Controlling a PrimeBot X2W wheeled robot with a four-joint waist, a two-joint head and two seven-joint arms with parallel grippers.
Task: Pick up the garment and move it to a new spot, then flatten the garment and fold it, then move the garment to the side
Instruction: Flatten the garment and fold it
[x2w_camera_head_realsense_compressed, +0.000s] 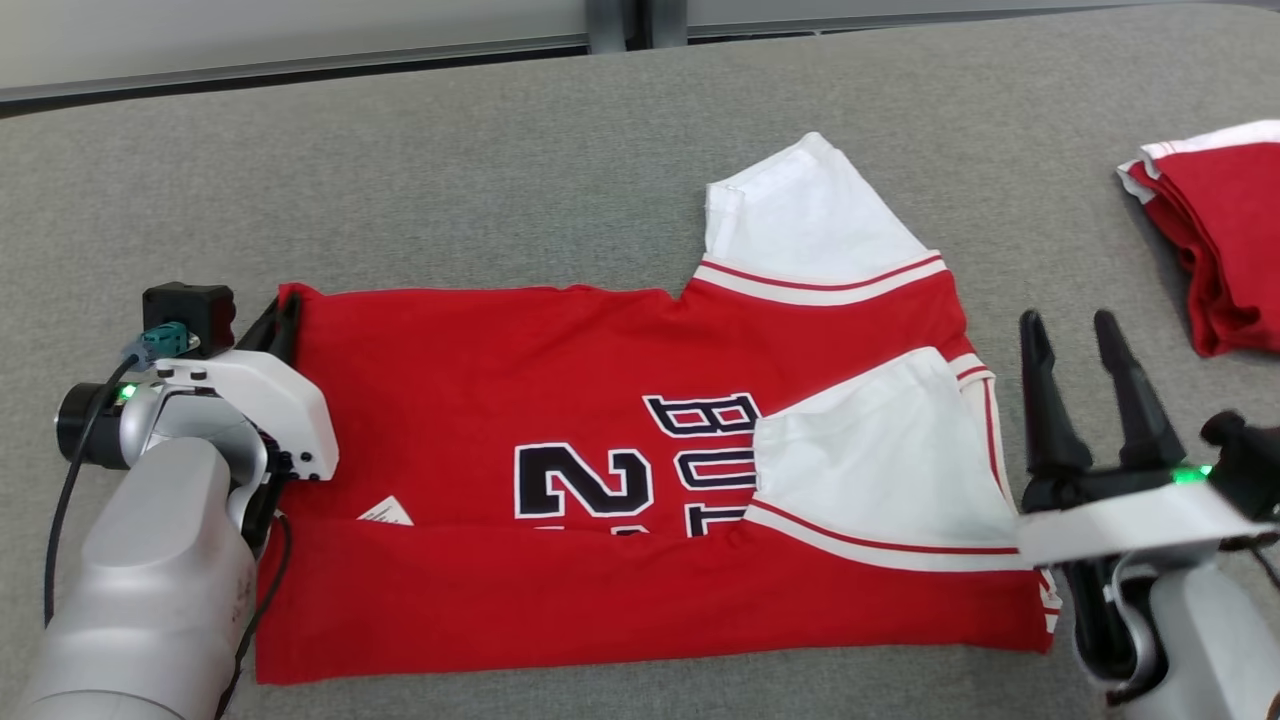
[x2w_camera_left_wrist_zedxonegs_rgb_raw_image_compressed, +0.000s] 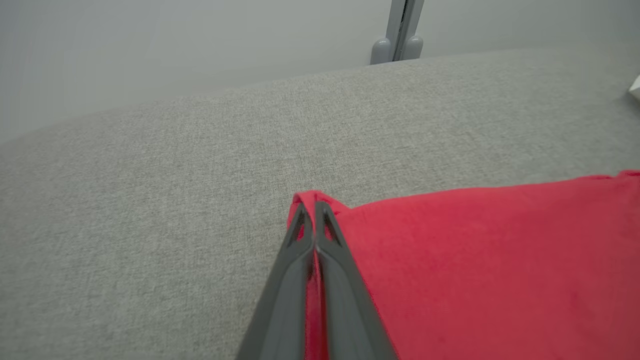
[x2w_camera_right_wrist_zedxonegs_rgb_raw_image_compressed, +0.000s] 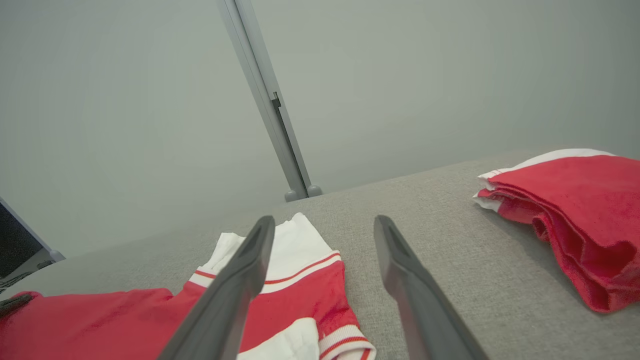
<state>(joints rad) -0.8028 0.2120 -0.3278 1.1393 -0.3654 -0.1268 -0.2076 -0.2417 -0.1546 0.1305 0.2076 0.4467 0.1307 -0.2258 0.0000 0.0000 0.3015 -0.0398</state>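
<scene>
Red jersey (x2w_camera_head_realsense_compressed: 600, 450) with white sleeves is lying partly folded across the middle of the grey fabric counter (x2w_camera_head_realsense_compressed: 500, 150). Left hand (x2w_camera_left_wrist_zedxonegs_rgb_raw_image_compressed: 312, 212) is pinching its far left corner, fingers closed tight on the cloth; right hand (x2w_camera_head_realsense_compressed: 1078, 335) is hovering just beside its right edge, fingers spread wide, holding nothing. Second red-and-white garment (x2w_camera_head_realsense_compressed: 1220, 230), folded, is sitting apart at the counter's far right.

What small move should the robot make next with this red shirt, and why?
Probably lower the open right fingers onto the right edge of the jersey and close them. The left fingers are shut on its far left corner, while the right ones hover apart beside the folded sleeve, holding nothing. A fold likely needs both ends held.
</scene>
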